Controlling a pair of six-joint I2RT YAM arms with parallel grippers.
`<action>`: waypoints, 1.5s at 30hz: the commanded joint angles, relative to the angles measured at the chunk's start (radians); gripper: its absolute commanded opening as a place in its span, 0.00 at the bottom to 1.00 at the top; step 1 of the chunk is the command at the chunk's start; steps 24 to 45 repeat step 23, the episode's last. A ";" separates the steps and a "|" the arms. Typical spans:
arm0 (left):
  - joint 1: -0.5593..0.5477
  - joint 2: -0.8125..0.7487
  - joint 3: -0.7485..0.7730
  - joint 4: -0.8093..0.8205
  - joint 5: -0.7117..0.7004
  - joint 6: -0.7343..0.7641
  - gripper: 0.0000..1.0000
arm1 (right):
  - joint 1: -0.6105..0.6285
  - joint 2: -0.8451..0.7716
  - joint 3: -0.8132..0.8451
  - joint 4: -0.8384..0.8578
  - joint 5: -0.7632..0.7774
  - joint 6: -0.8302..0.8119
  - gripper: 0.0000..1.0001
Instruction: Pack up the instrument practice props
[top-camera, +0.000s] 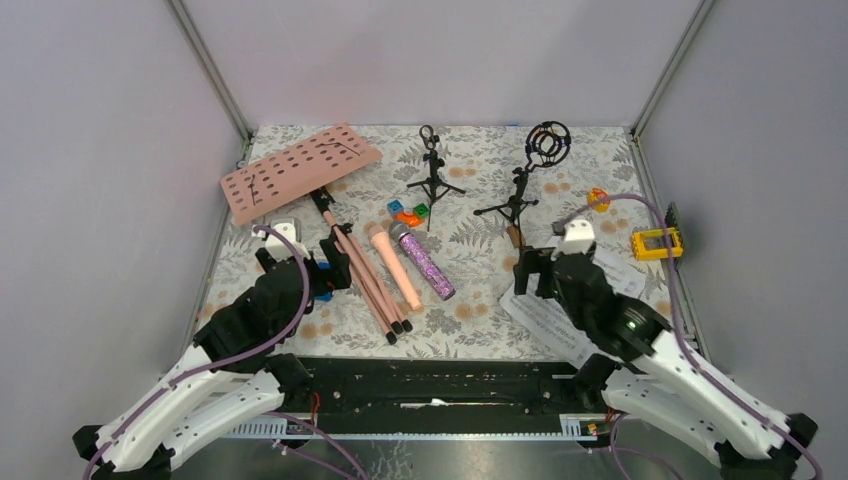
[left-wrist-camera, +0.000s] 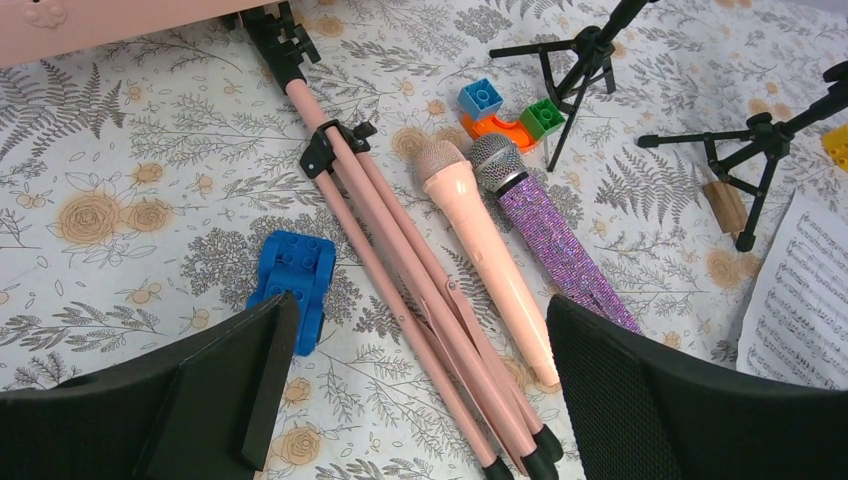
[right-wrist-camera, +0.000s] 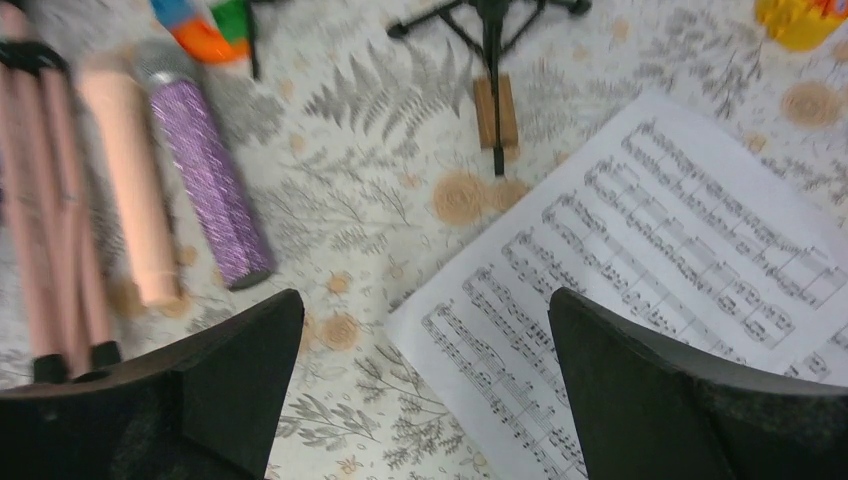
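The salmon-pink perforated rack (top-camera: 300, 172) lies flat at the back left, and its folded pink tripod legs (top-camera: 365, 275) run toward me. The plain pink microphone (top-camera: 396, 265) and the purple glitter microphone (top-camera: 428, 262) lie side by side right of the legs. White sheet-music pages (top-camera: 545, 315) lie at the front right, partly under my right arm. My left gripper (left-wrist-camera: 420, 310) is open and empty above the legs (left-wrist-camera: 400, 260), with the pink microphone (left-wrist-camera: 490, 260) beside them. My right gripper (right-wrist-camera: 425, 300) is open and empty over the near-left corner of the pages (right-wrist-camera: 650, 270).
A small blue toy car (left-wrist-camera: 293, 285) sits by my left finger. Two black microphone stands (top-camera: 432, 175) (top-camera: 525, 185) stand at the back. Small coloured blocks (top-camera: 408, 212), a wooden block (top-camera: 515, 237) and a yellow block (top-camera: 655, 243) lie around. Grey walls enclose three sides.
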 joint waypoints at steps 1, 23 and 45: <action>0.001 0.010 0.003 0.035 -0.009 0.006 0.99 | -0.144 0.151 0.027 0.025 -0.221 0.002 1.00; 0.001 -0.064 -0.002 0.069 -0.015 0.041 0.99 | -0.527 -0.295 -0.144 0.152 -0.359 -0.050 1.00; 0.001 -0.064 -0.002 0.069 -0.015 0.041 0.99 | -0.527 -0.295 -0.144 0.152 -0.359 -0.050 1.00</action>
